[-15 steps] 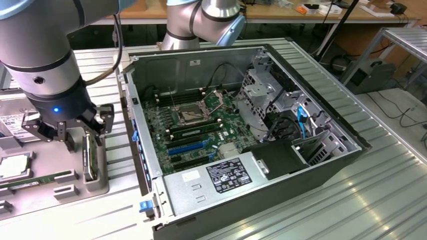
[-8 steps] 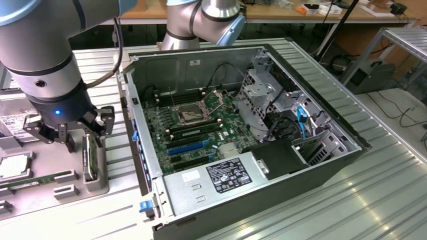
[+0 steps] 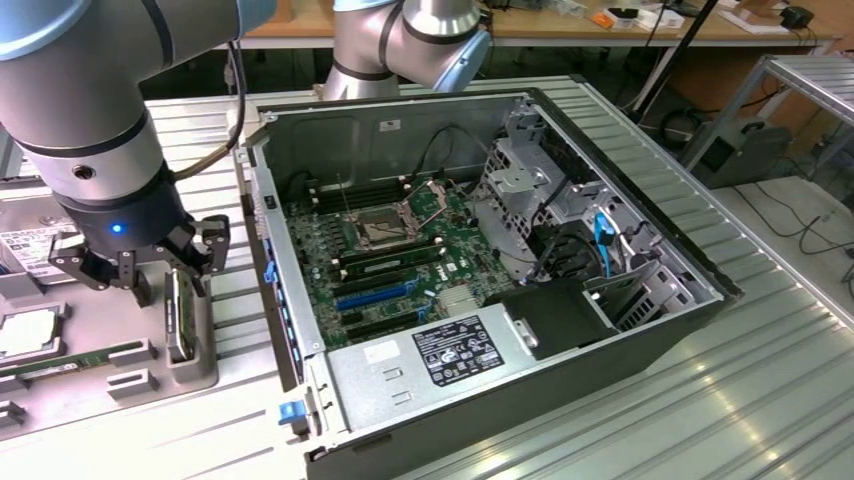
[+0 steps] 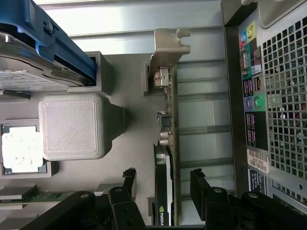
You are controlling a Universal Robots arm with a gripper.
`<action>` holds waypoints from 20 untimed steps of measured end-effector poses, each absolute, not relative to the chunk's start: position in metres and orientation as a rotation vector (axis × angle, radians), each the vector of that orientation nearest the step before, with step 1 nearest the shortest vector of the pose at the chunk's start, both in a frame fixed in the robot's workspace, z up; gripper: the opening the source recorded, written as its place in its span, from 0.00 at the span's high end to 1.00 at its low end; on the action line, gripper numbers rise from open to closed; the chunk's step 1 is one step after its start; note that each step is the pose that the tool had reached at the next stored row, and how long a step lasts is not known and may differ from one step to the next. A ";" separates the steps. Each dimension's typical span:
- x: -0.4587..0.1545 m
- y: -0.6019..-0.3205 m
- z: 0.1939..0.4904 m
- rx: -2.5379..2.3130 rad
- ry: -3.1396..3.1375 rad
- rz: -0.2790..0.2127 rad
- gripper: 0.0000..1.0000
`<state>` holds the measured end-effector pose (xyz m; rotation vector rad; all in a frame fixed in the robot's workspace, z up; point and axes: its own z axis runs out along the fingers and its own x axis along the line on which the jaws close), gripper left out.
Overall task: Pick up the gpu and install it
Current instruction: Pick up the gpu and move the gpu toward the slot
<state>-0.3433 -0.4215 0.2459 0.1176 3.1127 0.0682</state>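
So the claw (image 3: 171, 283) is hanging right over the gpu (image 3: 180, 325), which stands on edge in a slot of the gray holder tray (image 3: 160, 375), on the exterior view's left, just beside the open computer case (image 3: 641, 260). The card isn't in the machine, and the motherboard (image 3: 387, 250) is sitting there exposed with the side panel off.

The wrist view is the good one. The claw (image 4: 163, 178) has its jaws apart, and the two black fingers (image 4: 128, 181) straddle the gpu (image 4: 169, 136), one on each side. From what I can see neither finger touches the card; there's a sliver of gap on both sides, a bit wider on the black-face side than on the green-board side. So it's spread around the card and not clamped on anything. It's holding nothing.

The fingers sit at the end of the card with the dark face and the logo. The silver bracket (image 4: 168, 45) is at the far end, away from the fingers.

Other stuff in the tray (image 4: 129, 143): a hard drive (image 4: 29, 76) under a blue rail, a CPU (image 4: 19, 148), a green memory stick (image 4: 29, 195), and a blocky gray post (image 4: 72, 127) near the card. The case's rear ports (image 4: 252, 91) run along the other side of the card.
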 end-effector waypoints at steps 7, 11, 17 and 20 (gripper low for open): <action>-0.346 -0.421 0.245 0.118 3.113 0.068 0.43; -0.346 -0.421 0.245 0.118 3.113 0.068 0.43; -0.346 -0.421 0.244 0.118 3.112 0.068 0.44; -0.344 -0.421 0.244 0.117 3.112 0.069 0.51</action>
